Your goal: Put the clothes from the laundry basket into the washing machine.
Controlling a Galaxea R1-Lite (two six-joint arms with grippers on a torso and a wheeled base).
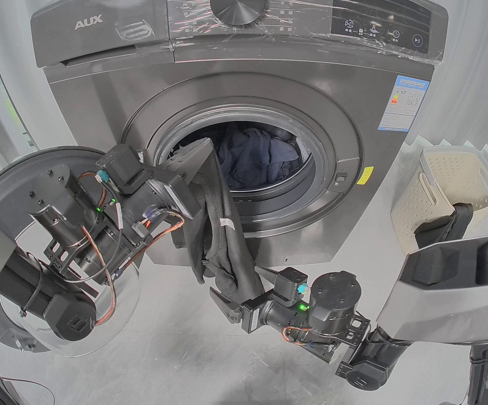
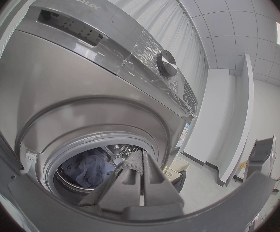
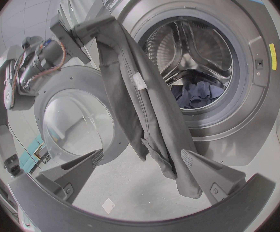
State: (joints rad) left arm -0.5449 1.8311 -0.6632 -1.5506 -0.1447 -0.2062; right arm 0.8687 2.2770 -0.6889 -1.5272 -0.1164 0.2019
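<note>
A dark grey garment (image 1: 221, 237) hangs from my left gripper (image 1: 194, 156), which is shut on its top end at the left rim of the washing machine's (image 1: 322, 102) open drum mouth. In the left wrist view the fingers (image 2: 153, 178) pinch the dark cloth (image 2: 134, 162). The garment's lower end drapes down to my right gripper (image 1: 235, 281), which is open below it; in the right wrist view the cloth (image 3: 140, 100) hangs against one finger (image 3: 191, 161). Blue clothes (image 1: 255, 153) lie inside the drum. The white laundry basket (image 1: 457, 181) stands upright at the right with a dark cloth (image 1: 449, 226) spilling out.
The round machine door (image 1: 25, 198) stands swung open to the left, behind my left arm. Bare grey floor (image 1: 171, 333) lies in front of the machine. Curtains hang behind and beside the washer.
</note>
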